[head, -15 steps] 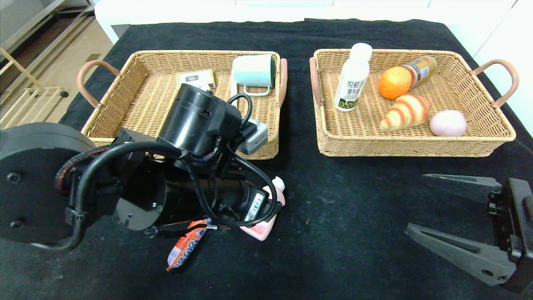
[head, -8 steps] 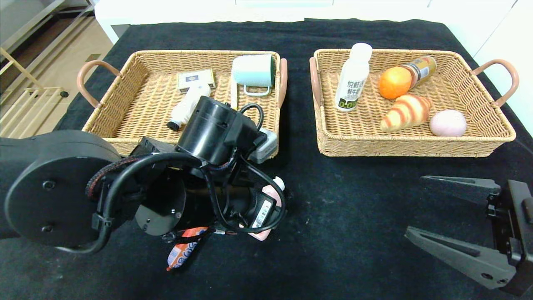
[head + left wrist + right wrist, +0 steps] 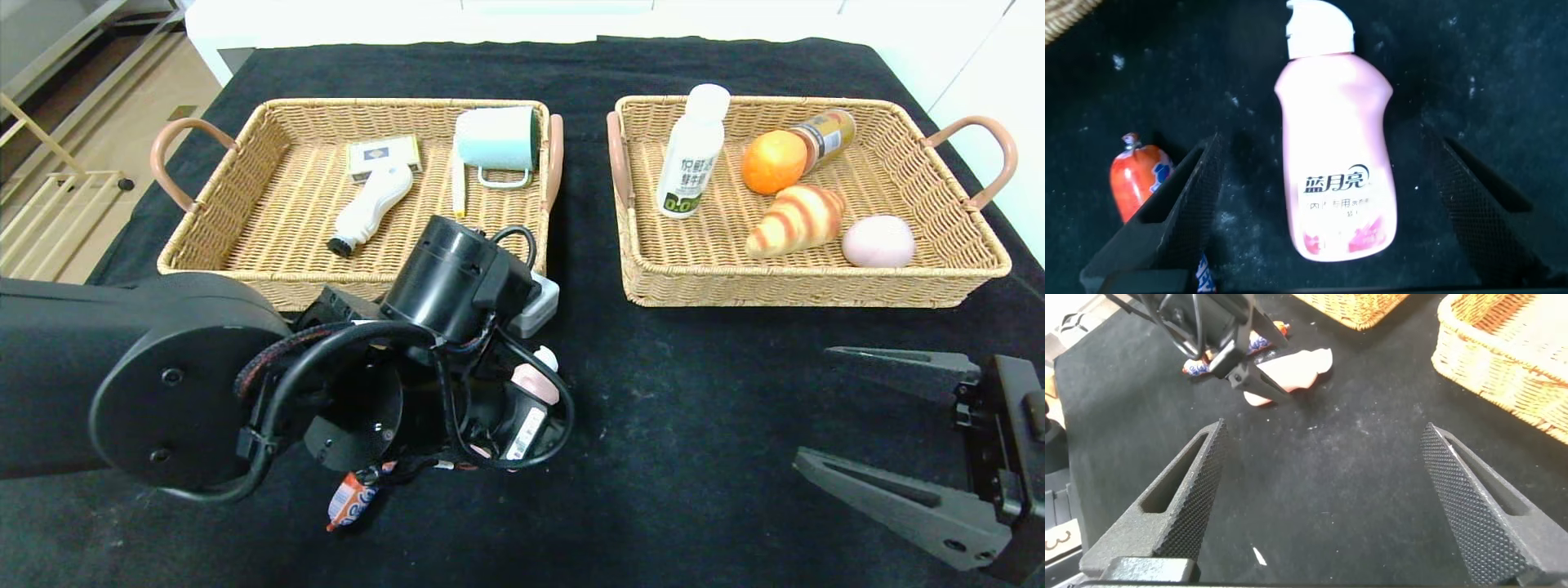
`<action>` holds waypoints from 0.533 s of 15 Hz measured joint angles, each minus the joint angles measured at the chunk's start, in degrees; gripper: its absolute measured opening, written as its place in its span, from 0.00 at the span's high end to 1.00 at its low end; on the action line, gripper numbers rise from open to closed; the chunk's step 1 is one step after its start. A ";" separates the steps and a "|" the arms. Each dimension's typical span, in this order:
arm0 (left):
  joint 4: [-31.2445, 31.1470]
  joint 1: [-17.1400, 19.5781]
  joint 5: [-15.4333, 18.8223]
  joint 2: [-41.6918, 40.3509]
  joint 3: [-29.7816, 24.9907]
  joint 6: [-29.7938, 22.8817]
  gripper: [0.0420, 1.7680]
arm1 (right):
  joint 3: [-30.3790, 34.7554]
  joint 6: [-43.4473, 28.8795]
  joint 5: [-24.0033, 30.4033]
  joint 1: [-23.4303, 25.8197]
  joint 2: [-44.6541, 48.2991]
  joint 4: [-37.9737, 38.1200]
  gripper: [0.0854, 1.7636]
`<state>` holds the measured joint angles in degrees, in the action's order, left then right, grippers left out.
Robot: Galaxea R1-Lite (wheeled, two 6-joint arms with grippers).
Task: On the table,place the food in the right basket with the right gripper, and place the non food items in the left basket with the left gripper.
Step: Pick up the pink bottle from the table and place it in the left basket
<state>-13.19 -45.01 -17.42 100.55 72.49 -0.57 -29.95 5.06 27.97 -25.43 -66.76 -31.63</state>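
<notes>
The bench [image 3: 694, 425] is black. Both baskets are tan wicker: the left basket [image 3: 245, 163] and right basket [image 3: 914, 163]. The soap bottle [image 3: 1331, 155] is pink with a white cap; the sausage pack [image 3: 1136, 175] is orange-red. The croissant [image 3: 796, 219] is striped orange and cream, and the mug [image 3: 498, 139] pale mint.

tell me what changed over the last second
The left arm swung toward the robot and to the right, off the left basket, uncovering the white handheld device inside. The left gripper now hangs over the pink bottle, jaws open on either side of it, not gripping. The bottle, the orange sausage packet on the cloth, the right basket with its food and the parked right gripper stayed put.
</notes>
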 joint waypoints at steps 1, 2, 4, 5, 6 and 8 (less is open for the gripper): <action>0.02 0.02 -0.11 0.22 0.04 -0.02 0.03 | 0.02 0.00 -0.02 -0.01 -0.02 0.02 0.03; 0.02 0.02 -0.13 0.44 0.13 -0.02 0.03 | 0.05 0.00 -0.02 -0.04 -0.06 0.02 0.03; 0.00 0.00 -0.13 0.77 0.20 -0.02 0.03 | 0.05 0.00 0.00 -0.04 -0.11 0.02 0.03; 0.00 0.00 -0.13 0.83 0.20 -0.02 0.03 | 0.05 0.00 0.00 -0.04 -0.17 0.02 0.03; 0.00 0.00 -0.13 0.85 0.17 -0.02 0.03 | 0.05 -0.02 -0.02 -0.04 -0.22 0.02 0.03; 0.00 0.00 -0.07 0.94 0.13 -0.02 0.03 | 0.05 -0.02 -0.02 -0.04 -0.30 0.05 0.03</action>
<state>-13.19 -45.01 -17.49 101.49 72.62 -0.60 -29.90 5.03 27.94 -25.47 -67.06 -31.59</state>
